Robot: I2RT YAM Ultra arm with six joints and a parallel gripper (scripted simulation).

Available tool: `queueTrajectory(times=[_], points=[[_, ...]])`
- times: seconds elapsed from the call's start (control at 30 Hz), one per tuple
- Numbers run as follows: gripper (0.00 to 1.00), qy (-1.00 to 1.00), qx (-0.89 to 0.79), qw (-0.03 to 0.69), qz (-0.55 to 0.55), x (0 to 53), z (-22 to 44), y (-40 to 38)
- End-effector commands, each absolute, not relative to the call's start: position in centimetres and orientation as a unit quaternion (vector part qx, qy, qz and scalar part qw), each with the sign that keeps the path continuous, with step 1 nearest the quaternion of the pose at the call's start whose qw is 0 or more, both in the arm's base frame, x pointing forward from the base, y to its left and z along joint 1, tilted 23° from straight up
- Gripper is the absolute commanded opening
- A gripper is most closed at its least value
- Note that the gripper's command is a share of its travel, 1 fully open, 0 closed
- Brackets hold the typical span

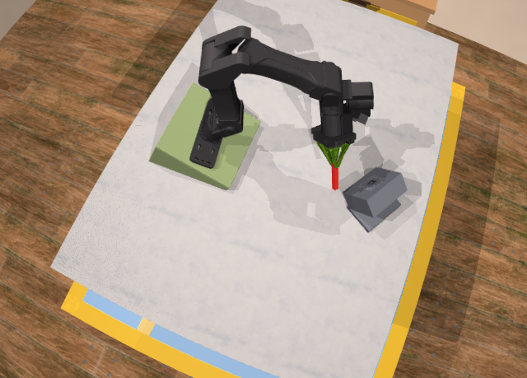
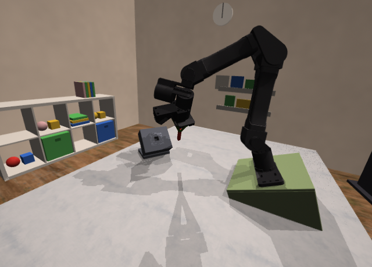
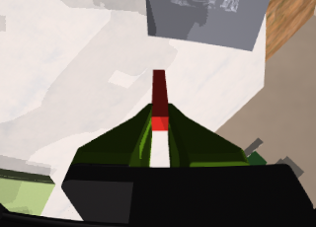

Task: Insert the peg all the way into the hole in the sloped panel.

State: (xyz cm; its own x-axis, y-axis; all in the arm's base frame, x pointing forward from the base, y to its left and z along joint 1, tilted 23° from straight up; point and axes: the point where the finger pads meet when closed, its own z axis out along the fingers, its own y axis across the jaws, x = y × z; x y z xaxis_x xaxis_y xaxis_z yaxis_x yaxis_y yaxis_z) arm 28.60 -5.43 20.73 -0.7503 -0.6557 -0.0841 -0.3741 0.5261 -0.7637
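Observation:
My gripper (image 1: 335,165) (image 2: 179,130) (image 3: 160,111), with green fingers, is shut on the red peg (image 1: 334,179) (image 2: 179,135) (image 3: 158,92). The peg sticks out beyond the fingertips and hangs in the air above the table. The grey sloped panel (image 1: 376,192) (image 2: 154,141) (image 3: 217,10) stands on the table just beside and ahead of the peg tip. Its square dark hole (image 1: 374,182) (image 2: 156,138) faces up along the slope. In the wrist view the peg points toward the panel's lower edge, short of the hole.
The arm's base stands on a green wedge block (image 1: 183,127) (image 2: 296,174) at the other side of the white table (image 1: 238,254). The table's edge with a yellow rim (image 1: 442,187) runs close behind the panel. A shelf unit (image 2: 57,132) stands off the table.

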Motion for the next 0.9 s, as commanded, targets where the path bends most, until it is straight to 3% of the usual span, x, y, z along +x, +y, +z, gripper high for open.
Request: queueTrajectory(times=[0.0, 0.87], points=[[0.0, 0.849, -0.295, 0.194, -0.394, 28.5, 20.8, -5.2], [0.0, 0.818, -0.3, 0.24, -0.428, 28.9, 22.5, -2.5]])
